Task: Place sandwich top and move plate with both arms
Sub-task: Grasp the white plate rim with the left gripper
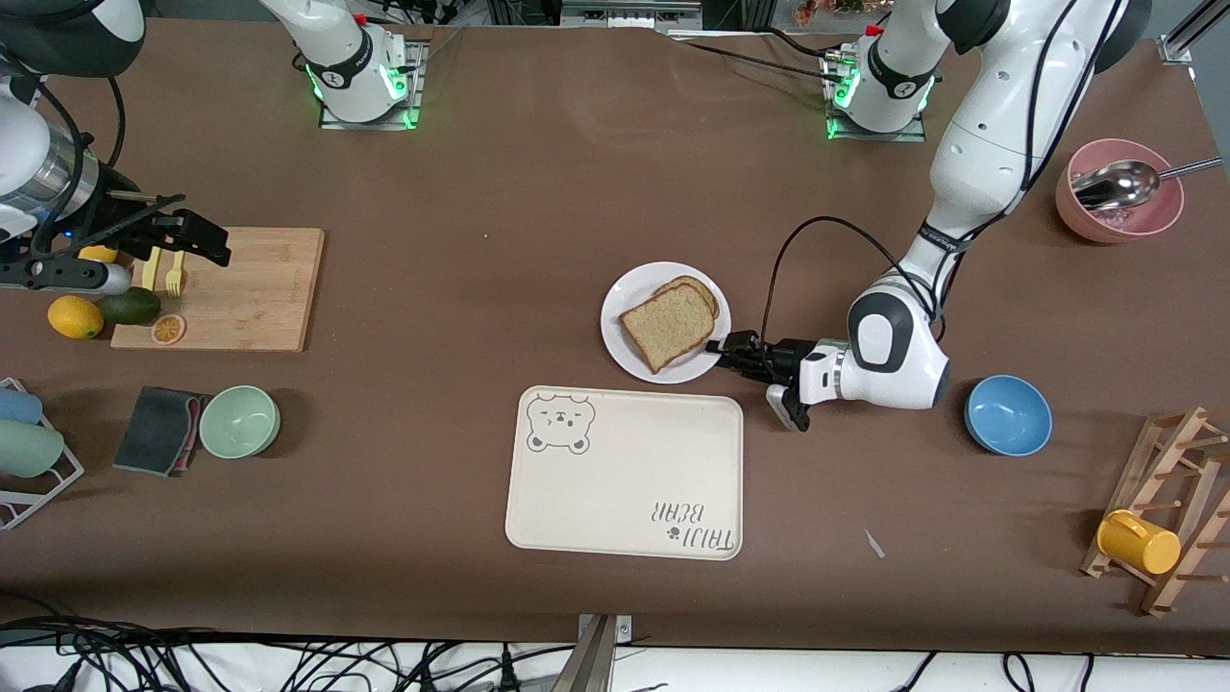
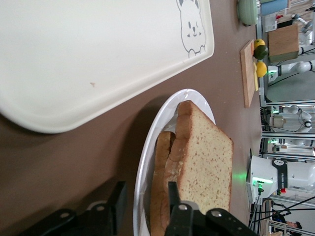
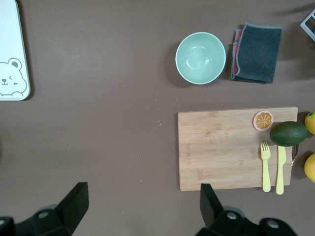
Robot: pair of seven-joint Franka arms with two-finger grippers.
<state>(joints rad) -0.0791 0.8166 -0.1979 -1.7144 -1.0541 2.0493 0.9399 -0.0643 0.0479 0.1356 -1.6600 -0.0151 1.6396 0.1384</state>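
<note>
The white plate sits mid-table, just farther from the front camera than the beige tray. The sandwich top, a speckled brown slice, lies on a second slice on the plate. My left gripper is low at the plate's rim on the left arm's side. In the left wrist view it is open, one finger outside the plate's rim and the other inside by the bread. My right gripper hangs open and empty over the cutting board's end; its fingers are wide apart.
The beige bear tray lies beside the plate, nearer the front camera. A blue bowl sits by the left arm's elbow. A cutting board with fruit and cutlery, a green bowl and a cloth lie at the right arm's end.
</note>
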